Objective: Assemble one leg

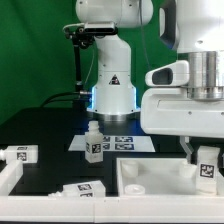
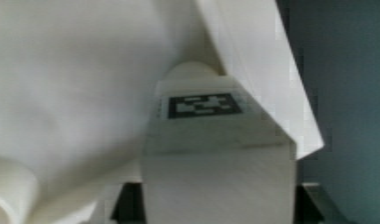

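Exterior view: the gripper [image 1: 203,160] hangs at the exterior view's right, low over the table, closed on a leg [image 1: 207,166]. The leg sits upright between the two dark fingers [image 1: 188,150], its black-and-white tag facing the camera. Its lower end is near or at the front right corner of the tabletop [image 1: 150,178], the large white tray-like piece lying at front right. Whether the leg touches the tabletop cannot be told from this view.

Wrist view: the held leg [image 2: 208,150] fills the middle of the frame, seen end-on along its length, a square tag on its upper face. Dark finger edges [image 2: 128,198] show on either side at its near end, pressed against it. White surface of the tabletop [image 2: 80,90] lies behind and beside the leg. Frame is blurred; the contact point is not resolved.

Other parts on the black table [image 1: 50,135]:
- a second leg [image 1: 95,143] standing upright just in front of the marker board [image 1: 125,141], in front of the robot base [image 1: 112,90];
- a third leg [image 1: 22,154] lying on its side at the exterior view's left;
- a fourth leg [image 1: 82,188] lying on its side at front centre, just beside the tabletop's left edge.

A white rail [image 1: 10,180] runs along the front left edge.
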